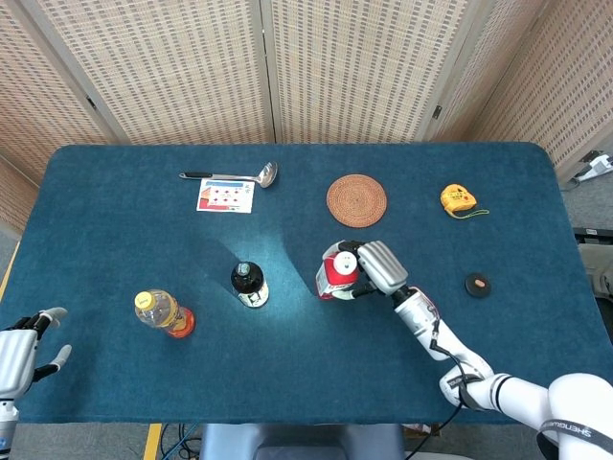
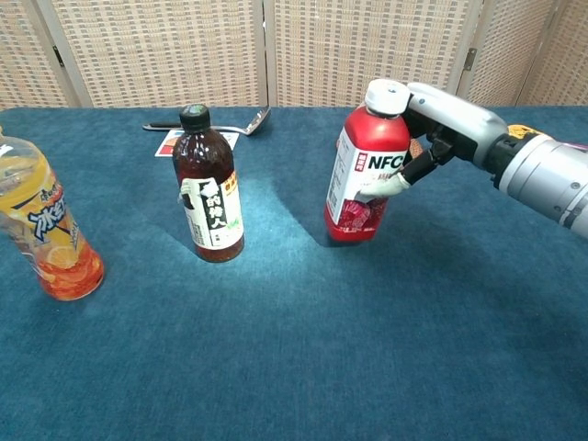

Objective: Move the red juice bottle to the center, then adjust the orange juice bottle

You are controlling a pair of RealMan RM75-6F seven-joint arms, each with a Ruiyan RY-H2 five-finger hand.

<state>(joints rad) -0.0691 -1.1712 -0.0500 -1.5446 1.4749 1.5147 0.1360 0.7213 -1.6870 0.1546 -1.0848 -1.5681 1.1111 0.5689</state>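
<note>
red juice bottle point(image 2: 365, 170) gripped in right robot hand point(image 2: 439, 124)

Bright, sharp frames — overhead glare patch, soft shadows.

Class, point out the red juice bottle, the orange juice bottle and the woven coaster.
red juice bottle point(image 2: 360, 175), chest view, on its label.
orange juice bottle point(image 2: 46, 234), chest view, on its label.
woven coaster point(image 1: 356, 200), head view, on its centre.

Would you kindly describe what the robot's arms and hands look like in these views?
The right hand has a silver-grey shell with dark joints and pale fingertips, on a grey cylindrical forearm; a thin black cable runs along the white arm, which bears small dark lettering. The left hand, at the frame edge, looks silver-grey too.
</note>
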